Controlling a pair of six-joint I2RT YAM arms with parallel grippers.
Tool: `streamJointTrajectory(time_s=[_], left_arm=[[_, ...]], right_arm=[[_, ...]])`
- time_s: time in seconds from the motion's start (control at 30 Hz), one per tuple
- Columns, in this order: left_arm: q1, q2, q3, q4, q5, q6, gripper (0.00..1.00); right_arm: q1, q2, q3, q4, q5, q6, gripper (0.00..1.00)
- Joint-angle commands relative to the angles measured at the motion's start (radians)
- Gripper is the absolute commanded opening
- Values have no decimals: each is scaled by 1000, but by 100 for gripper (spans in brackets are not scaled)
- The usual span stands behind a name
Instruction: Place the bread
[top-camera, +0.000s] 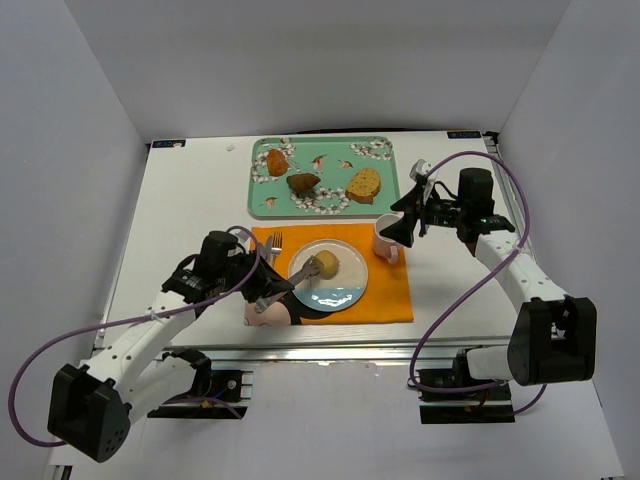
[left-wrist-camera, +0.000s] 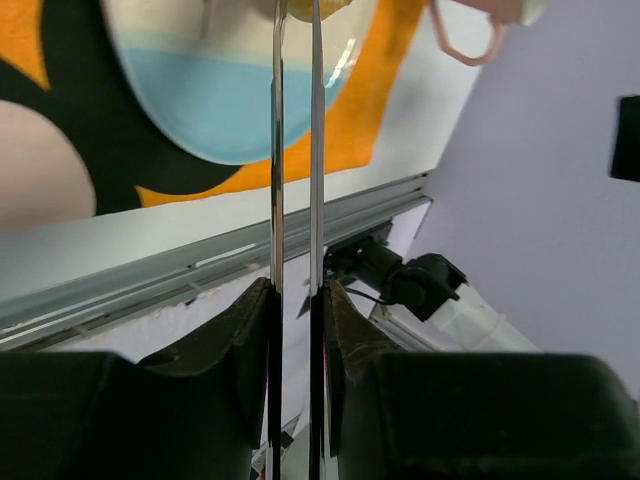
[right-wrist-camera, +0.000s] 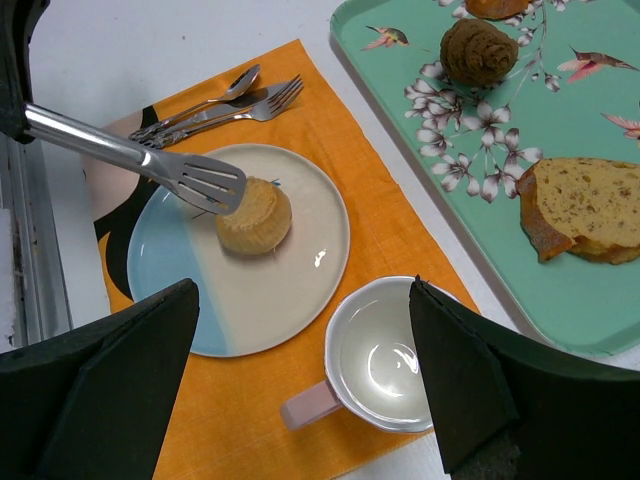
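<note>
A round golden bread (top-camera: 326, 264) sits on the cream-and-blue plate (top-camera: 345, 290), also seen in the right wrist view as bread (right-wrist-camera: 256, 216) on plate (right-wrist-camera: 300, 290). My left gripper (top-camera: 262, 290) (left-wrist-camera: 297, 292) is shut on metal tongs (top-camera: 295, 279) (left-wrist-camera: 277, 150). The tongs' slotted head (right-wrist-camera: 205, 180) touches the bread's left side. Whether the tongs still pinch the bread I cannot tell. My right gripper (top-camera: 405, 227) (right-wrist-camera: 302, 285) hangs open above the pink mug (top-camera: 388, 238) (right-wrist-camera: 385, 355), holding nothing.
A green flowered tray (top-camera: 323, 205) (right-wrist-camera: 500, 130) at the back holds a bread slice (right-wrist-camera: 585, 205) and two other pieces. An orange placemat (top-camera: 390, 295) lies under the plate and mug. A fork and spoon (right-wrist-camera: 220, 105) lie left of the plate.
</note>
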Motion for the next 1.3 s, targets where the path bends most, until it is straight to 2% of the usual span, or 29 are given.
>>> streamJointTrajectory(time_s=[0.0,0.1,0.2,0.43,0.73,0.97,1.07,1.27], left_arm=[[-7,22,46,-49,-28,46,28],[-12,39,49,-37,-32,50,41],[-15,48,66,-29,-34,53,49],[-15,17,103,-40,-31,39,56],[-15,-21,146,-100,-63,39,54],[-13,61,343,-65,-65,46,44],[-13,143,374,9,-62,45,43],[-13,411,333,418,-86,-91,43]], right_arm=[[-5,-21,-1,-4,-23,-15,89],[-6,-27,-4,-6,-21,-15,90],[-6,-30,-6,-12,-20,-21,89],[-6,-27,-10,-12,-21,-23,89],[-6,-25,-10,-7,-23,-21,89],[-8,-25,-16,-21,-26,-40,90],[-6,-25,-18,-6,-27,-29,89],[-6,-41,-19,19,-17,2,89]])
